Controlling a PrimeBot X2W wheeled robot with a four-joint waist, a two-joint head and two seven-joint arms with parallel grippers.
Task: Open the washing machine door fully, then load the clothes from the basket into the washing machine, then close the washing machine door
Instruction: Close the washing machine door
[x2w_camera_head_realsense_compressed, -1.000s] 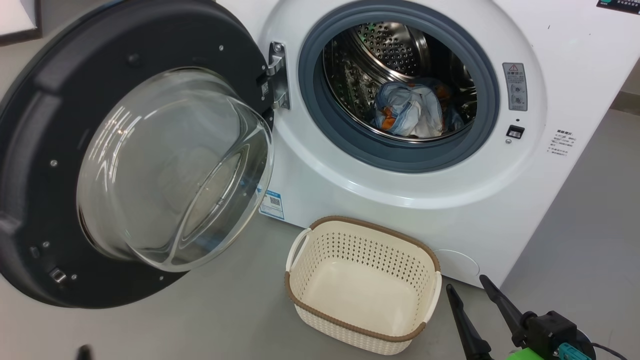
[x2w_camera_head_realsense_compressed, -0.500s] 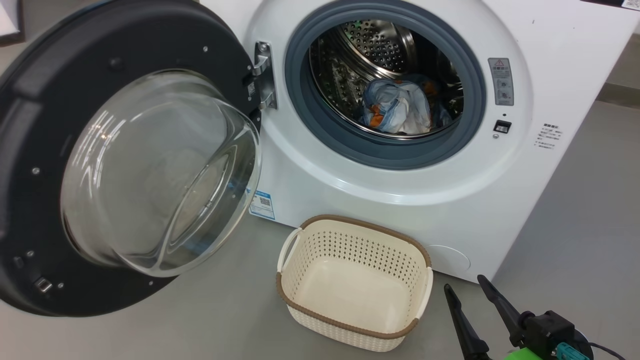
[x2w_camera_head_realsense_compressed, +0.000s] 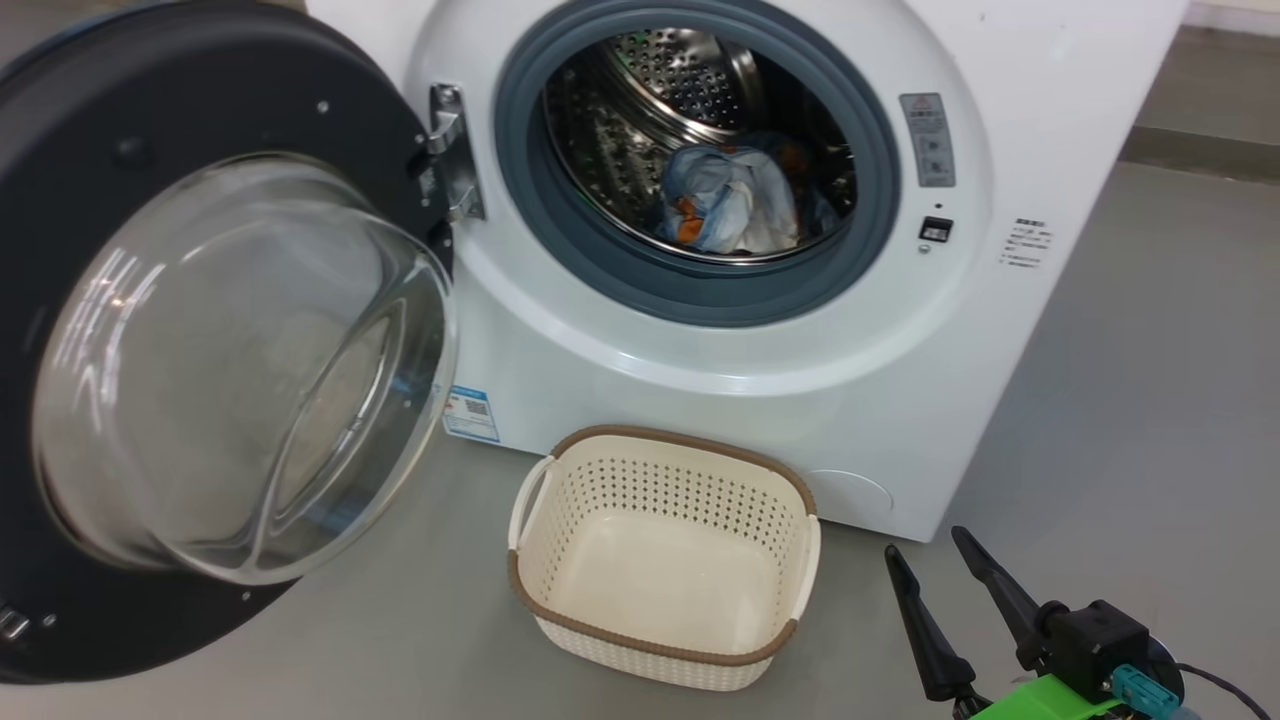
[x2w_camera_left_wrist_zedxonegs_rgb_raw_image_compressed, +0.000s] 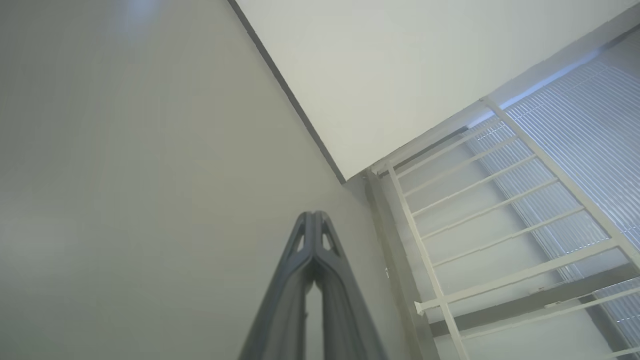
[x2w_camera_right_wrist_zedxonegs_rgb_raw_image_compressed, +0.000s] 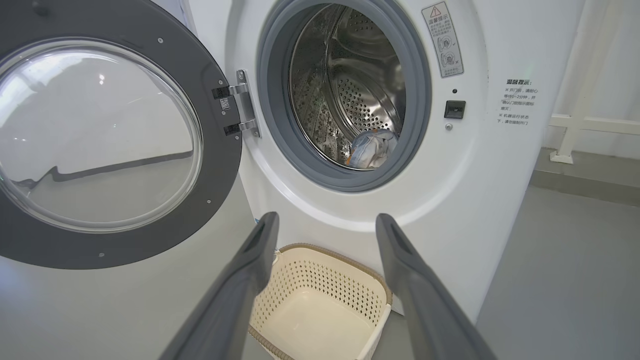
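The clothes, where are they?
In the head view, upper middle: the clothes lie low in the drum, right of the open door, above the basket.

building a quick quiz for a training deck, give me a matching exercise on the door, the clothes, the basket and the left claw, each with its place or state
1 washing machine door
2 clothes
3 basket
4 left claw

a in the drum
b shut
c swung open
d on the floor, nothing in it

Pairs: 1-c, 2-a, 3-d, 4-b
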